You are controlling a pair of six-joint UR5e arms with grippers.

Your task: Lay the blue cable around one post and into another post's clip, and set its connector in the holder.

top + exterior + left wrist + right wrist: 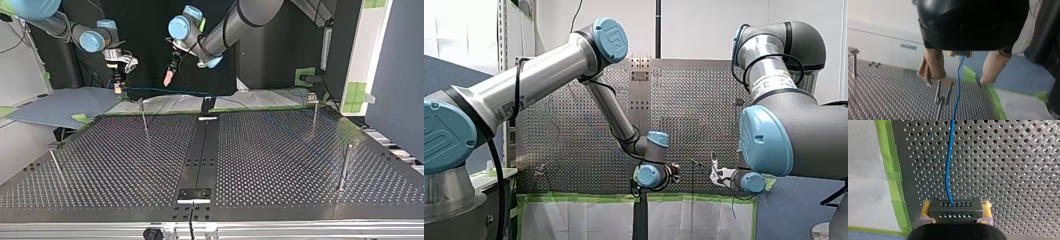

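Observation:
My right gripper (955, 220) is shut on the black connector (955, 207), its yellow pads on both ends. The blue cable (949, 165) leaves the connector and runs away over the perforated plate. In the top view my right gripper (118, 86) hangs above the table's far left edge, and the cable (165, 91) stretches rightward from it. My left gripper (956, 81) is open, its beige pads (931, 66) on either side of the blue cable (958, 85) without touching it. In the top view my left gripper (169, 77) hovers right of the right one, above the cable.
Thin posts stand on the table: one at the far left (144, 117), one far right (314, 107), one near right (345, 167), one near left (55, 160). Black blocks sit on the centre rail, far (207, 106) and near (195, 194). Green tape (894, 177) lines the plate's edge.

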